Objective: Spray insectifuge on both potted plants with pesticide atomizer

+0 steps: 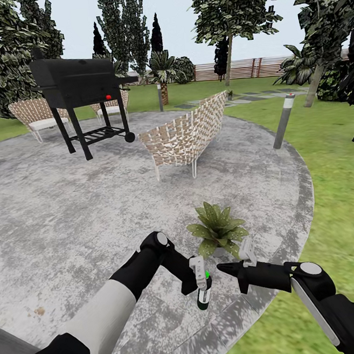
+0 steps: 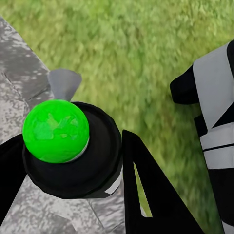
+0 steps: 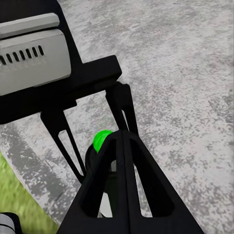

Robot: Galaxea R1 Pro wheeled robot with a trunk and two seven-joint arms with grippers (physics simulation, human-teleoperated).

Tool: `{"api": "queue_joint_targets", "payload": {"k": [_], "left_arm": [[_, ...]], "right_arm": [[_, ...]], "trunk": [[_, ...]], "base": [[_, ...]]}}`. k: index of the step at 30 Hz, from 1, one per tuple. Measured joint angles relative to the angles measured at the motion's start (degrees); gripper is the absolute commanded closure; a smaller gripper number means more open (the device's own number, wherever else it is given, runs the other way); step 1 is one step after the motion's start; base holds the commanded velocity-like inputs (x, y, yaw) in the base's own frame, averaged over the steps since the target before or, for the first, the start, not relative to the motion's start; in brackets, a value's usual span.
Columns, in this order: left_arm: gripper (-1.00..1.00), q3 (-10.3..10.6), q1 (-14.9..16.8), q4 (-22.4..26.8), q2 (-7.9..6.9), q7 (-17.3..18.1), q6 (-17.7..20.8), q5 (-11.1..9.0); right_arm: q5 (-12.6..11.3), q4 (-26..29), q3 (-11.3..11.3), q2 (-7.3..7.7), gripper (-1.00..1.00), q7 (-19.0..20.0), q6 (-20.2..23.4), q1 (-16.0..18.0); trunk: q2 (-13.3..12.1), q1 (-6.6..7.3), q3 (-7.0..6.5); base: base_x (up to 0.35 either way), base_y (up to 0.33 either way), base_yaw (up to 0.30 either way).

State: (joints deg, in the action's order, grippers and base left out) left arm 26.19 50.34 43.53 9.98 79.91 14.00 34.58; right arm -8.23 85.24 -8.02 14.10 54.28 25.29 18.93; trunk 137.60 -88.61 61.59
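While I hold the pesticide atomizer (image 1: 204, 291) upright in my left gripper (image 1: 199, 275), its fingers clamped on the body as the left wrist view shows with the bright green cap (image 2: 56, 130) between them, my right gripper (image 1: 229, 269) sits just to its right, tips pointing at the bottle; I cannot tell from these views whether its fingers are parted or closed. Just beyond both hands, 1 potted plant (image 1: 217, 229) stands near the right edge of the round patio (image 1: 66, 209). I judge the spraying step is at hand: I should aim the nozzle at the rosette, keep it close above the leaves, and sweep across them for full cover. Farther off stand a woven chair (image 1: 186, 135), a black grill (image 1: 78, 83) and the fence (image 1: 231, 69).
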Motion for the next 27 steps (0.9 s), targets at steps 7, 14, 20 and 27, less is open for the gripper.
{"api": "queue_joint_targets", "payload": {"k": [7,14,20,27], "left_arm": [[1.0,0.09,0.0,0.06,0.0,-0.01,0.01,0.0],[1.0,0.09,0.0,0.09,0.0,-0.23,0.01,-0.01],[1.0,0.09,0.0,0.09,0.0,-1.96,0.01,-0.9],[1.0,0.18,0.0,0.09,0.0,-2.02,0.01,-2.25]], "right_arm": [[0.0,-0.13,0.08,0.0,1.0,0.0,-0.01,-0.02],[0.05,-0.3,0.0,0.0,1.0,0.0,-0.08,-0.01],[0.09,-0.35,-0.09,0.0,1.0,0.0,-0.09,-0.01],[0.09,-0.35,-0.09,0.0,1.0,0.0,-0.09,-0.04]], "trunk": [[0.0,0.0,0.0],[0.0,0.0,0.0],[0.0,0.0,0.0],[0.0,0.0,0.0]], "base": [[0.0,0.0,0.0],[0.0,0.0,0.0],[0.0,0.0,0.0],[0.0,0.0,0.0]]}}
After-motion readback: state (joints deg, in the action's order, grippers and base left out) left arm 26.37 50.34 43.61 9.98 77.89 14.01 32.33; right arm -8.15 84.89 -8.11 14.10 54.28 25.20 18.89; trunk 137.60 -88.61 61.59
